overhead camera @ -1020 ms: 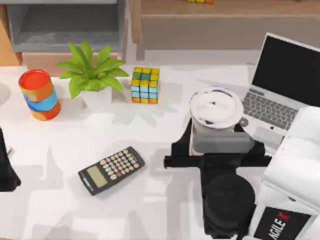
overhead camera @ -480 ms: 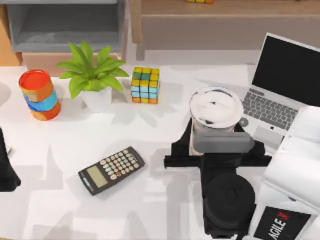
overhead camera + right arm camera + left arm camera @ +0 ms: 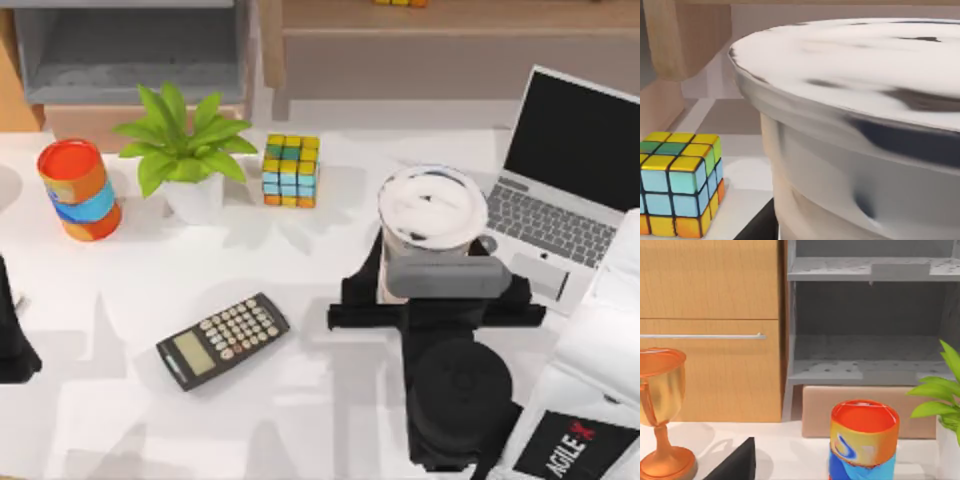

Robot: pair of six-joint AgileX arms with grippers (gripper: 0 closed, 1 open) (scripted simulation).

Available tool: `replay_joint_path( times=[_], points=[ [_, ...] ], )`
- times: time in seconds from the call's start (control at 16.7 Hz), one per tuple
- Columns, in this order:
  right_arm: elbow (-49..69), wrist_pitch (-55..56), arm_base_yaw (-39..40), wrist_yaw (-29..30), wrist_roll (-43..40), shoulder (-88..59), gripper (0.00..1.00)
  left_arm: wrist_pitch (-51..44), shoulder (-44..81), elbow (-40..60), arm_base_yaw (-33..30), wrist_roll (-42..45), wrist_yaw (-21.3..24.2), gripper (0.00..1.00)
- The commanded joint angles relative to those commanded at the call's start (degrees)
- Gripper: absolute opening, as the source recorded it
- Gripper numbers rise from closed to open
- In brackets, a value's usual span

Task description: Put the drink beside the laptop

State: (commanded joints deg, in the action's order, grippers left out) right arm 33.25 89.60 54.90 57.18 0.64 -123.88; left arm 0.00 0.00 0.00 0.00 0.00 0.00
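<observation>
Here, the white table [image 3: 300, 400] carries everything, and the largest item on it is the silver-grey laptop [image 3: 560, 170] with a black screen, grey keyboard and pale trackpad, open at the table's right side. Just left of its keyboard edge stands the tall clear plastic cup of beige milk tea [image 3: 430, 225], whose wide white sealed lid carries a few dark smears; in my right wrist view the cup [image 3: 865, 150] looms close, its clear wall showing a pale beige tint beneath the rim. My right pincer [image 3: 437, 285] is closed on the cup's side, black fingers on either flank of it. I cannot tell whether the cup rests on the table or is held above it.

Left of the cup are a green leafy plant in a white pot [image 3: 185, 150], an orange-and-blue striped can [image 3: 78, 188], a black calculator [image 3: 222, 340] with grey keys lying nearer the front, and a multicoloured puzzle cube [image 3: 290, 170]. My left arm sits parked at the table's left edge; whether its pincer [image 3: 12, 345] is open or closed I cannot tell. Its wrist view faces a copper-coloured trophy cup [image 3: 660, 410].
</observation>
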Motion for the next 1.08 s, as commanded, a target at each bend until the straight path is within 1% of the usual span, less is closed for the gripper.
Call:
replay_joint_path(
  times=[0.3, 0.48, 0.66, 0.78, 0.96, 1.08],
  points=[
    [0.33, 0.54, -0.4, -0.16, -0.11, 0.34, 0.0, 0.0, 0.0, 0.0, 0.0, 0.0, 0.0, 1.0],
    [-0.73, 2.21, -4.16, -1.78, -1.77, 3.71, 0.0, 0.0, 0.0, 0.0, 0.0, 0.0, 0.0, 1.0],
    [-3.64, 4.22, -11.1, -5.19, -4.44, 7.15, 0.0, 0.0, 0.0, 0.0, 0.0, 0.0, 0.0, 1.0],
    [-6.08, 5.51, -16.99, -8.66, -6.29, 9.3, 0.0, 0.0, 0.0, 0.0, 0.0, 0.0, 0.0, 1.0],
    [-10.0, 6.86, -26.92, -15.52, -8.61, 12.35, 0.0, 0.0, 0.0, 0.0, 0.0, 0.0, 0.0, 1.0],
    [-12.49, 7.23, -33.9, -21.16, -9.6, 14.13, 0.0, 0.0, 0.0, 0.0, 0.0, 0.0, 0.0, 1.0]
  ],
)
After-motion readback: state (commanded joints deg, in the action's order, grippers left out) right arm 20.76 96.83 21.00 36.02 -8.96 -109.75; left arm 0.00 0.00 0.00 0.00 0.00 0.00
